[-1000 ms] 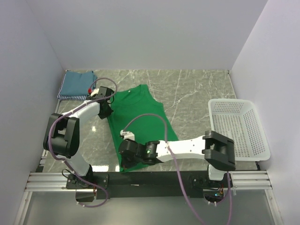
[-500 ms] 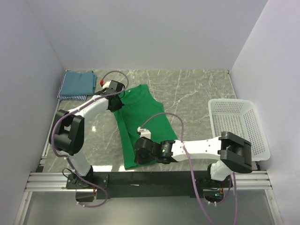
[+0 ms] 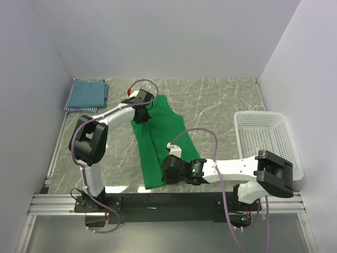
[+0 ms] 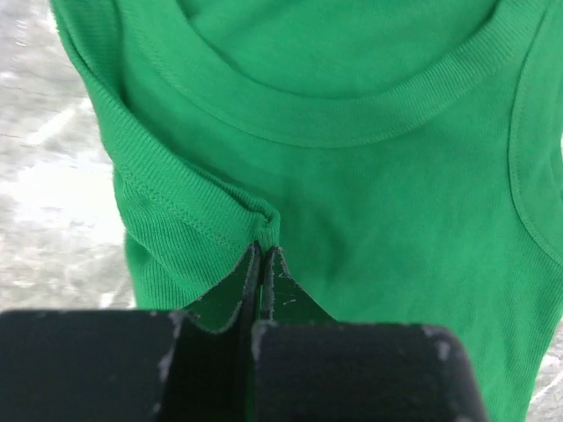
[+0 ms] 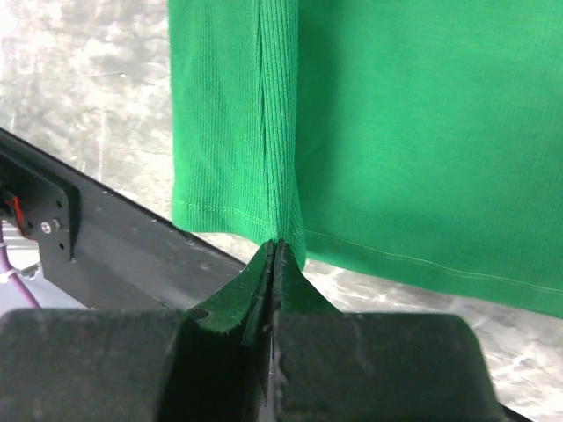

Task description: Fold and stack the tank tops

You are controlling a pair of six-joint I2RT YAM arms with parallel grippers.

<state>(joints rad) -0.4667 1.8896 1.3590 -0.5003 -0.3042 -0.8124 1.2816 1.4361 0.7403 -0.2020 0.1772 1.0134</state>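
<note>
The bright green tank top point(image 3: 166, 129) lies lengthwise on the marble table with its left side doubled over toward the middle. My left gripper point(image 3: 141, 113) is shut on the shoulder edge beside the neckline, where the left wrist view shows the fabric point(image 4: 369, 193) bunched at the left gripper's point(image 4: 264, 251) closed tips. My right gripper point(image 3: 164, 173) is shut on the hem corner near the front edge, and in the right wrist view the right gripper point(image 5: 278, 246) pinches the folded hem point(image 5: 237, 211). A folded teal-blue top point(image 3: 88, 92) rests on a striped one point(image 3: 79, 109) at the back left.
A white mesh basket point(image 3: 268, 145) stands at the right side of the table. The black front rail point(image 3: 168, 200) runs just below the green top's hem. White walls close in the back and both sides.
Both grippers have moved right, carrying the green top's left edge over its middle. The top now looks narrower and sits further right.
</note>
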